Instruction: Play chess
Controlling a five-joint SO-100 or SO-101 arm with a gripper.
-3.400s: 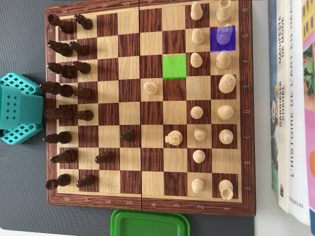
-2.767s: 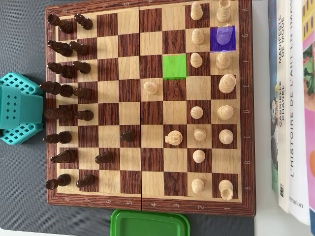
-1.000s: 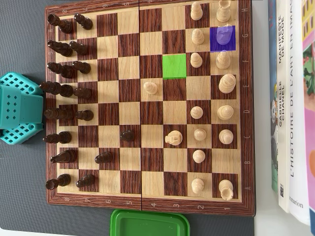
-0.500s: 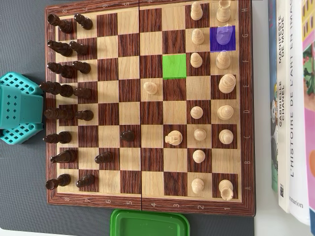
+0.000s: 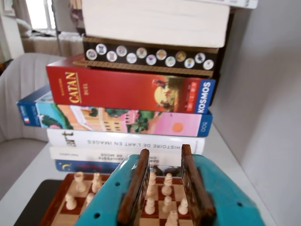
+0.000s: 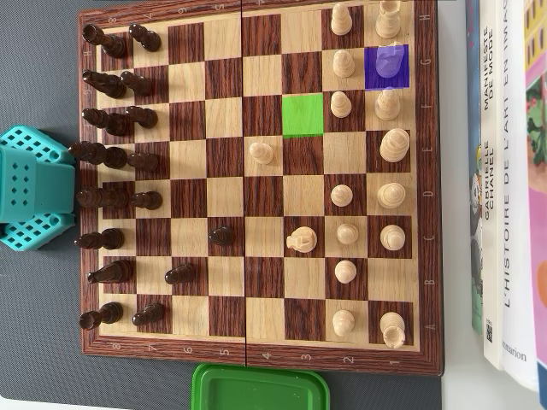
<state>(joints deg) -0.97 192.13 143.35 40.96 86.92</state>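
In the overhead view the wooden chessboard (image 6: 432, 196) has dark pieces (image 6: 115, 158) lined along its left side and light pieces (image 6: 391, 145) along its right. A blue-tinted square (image 6: 387, 67) holds a light piece, and a green-tinted square (image 6: 302, 114) is bare. One light pawn (image 6: 261, 153) and a dark pawn (image 6: 221, 235) stand advanced. The teal arm (image 6: 34, 188) sits off the board's left edge. In the wrist view my gripper (image 5: 164, 149) is open above the board, with brown pads (image 5: 193, 183) and nothing held. Light pieces (image 5: 167, 184) show far below between them.
A stack of books (image 6: 504, 171) lies along the board's right side; in the wrist view this book stack (image 5: 136, 94) rises straight ahead, beside a pale wall (image 5: 268, 94). A green lid (image 6: 261, 389) lies just below the board's bottom edge.
The teal arm at the board's left edge has moved and turned. No chess piece has moved.
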